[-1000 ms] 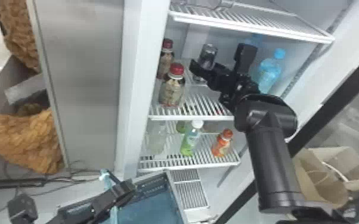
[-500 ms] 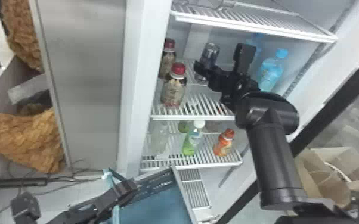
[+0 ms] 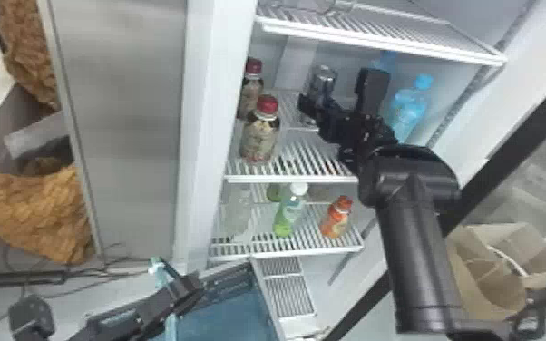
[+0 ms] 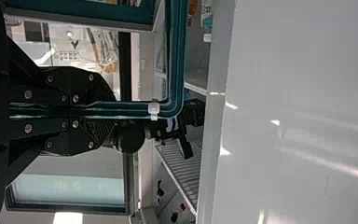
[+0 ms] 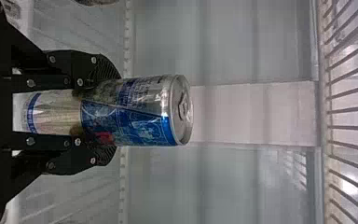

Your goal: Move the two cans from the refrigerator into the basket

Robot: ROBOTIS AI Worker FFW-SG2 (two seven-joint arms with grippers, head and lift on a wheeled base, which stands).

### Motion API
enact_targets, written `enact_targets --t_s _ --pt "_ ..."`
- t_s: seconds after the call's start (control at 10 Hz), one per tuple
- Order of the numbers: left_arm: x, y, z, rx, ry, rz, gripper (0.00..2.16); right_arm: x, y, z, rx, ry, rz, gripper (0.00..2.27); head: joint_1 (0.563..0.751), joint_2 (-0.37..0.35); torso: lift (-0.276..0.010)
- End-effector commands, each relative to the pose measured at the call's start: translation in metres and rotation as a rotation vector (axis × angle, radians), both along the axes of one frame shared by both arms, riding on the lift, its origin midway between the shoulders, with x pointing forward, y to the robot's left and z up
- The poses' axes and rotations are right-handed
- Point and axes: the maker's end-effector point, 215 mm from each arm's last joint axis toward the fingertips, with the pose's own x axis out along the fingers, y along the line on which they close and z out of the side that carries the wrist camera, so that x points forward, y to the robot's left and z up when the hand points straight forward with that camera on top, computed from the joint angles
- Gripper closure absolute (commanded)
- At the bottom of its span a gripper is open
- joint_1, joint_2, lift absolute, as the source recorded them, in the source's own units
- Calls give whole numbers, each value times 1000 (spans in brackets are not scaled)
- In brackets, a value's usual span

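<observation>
Right wrist view: can (image 5: 144, 112) upright between closed pads, inside the refrigerator (image 3: 215, 113).
The right gripper (image 3: 311, 105) looks clenched on its lower body, lid end free, opened only to its width; best keep that squeeze light but firm, raise it slightly and draw it straight out past the red-capped bottle (image 3: 260, 133), while the left gripper (image 4: 113, 111) pinches the basket (image 4: 175, 60) by its rim.

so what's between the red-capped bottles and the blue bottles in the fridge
The silver can and the right gripper, as the head view shows.
</observation>
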Motion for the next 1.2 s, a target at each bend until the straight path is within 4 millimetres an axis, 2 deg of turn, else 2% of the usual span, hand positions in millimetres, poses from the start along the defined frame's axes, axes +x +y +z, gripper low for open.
enact_targets --t_s 0.0,0.3,0.6,1.1 --pt "0 0 -1 -3 4 1 1191 -14 3 6 -14 -11 2 1245 692 -334 -31" --pt "0 0 1 -4 0 1 1191 -41 8 11 -24 -14 6 1245 695 -339 -31" --pt "-1 1 0 -4 2 4 1191 -67 20 8 -9 -3 35 1245 695 -339 -31" --pt "0 3 -1 -6 3 10 1191 -134 44 12 -21 52 81 1245 695 -333 -31"
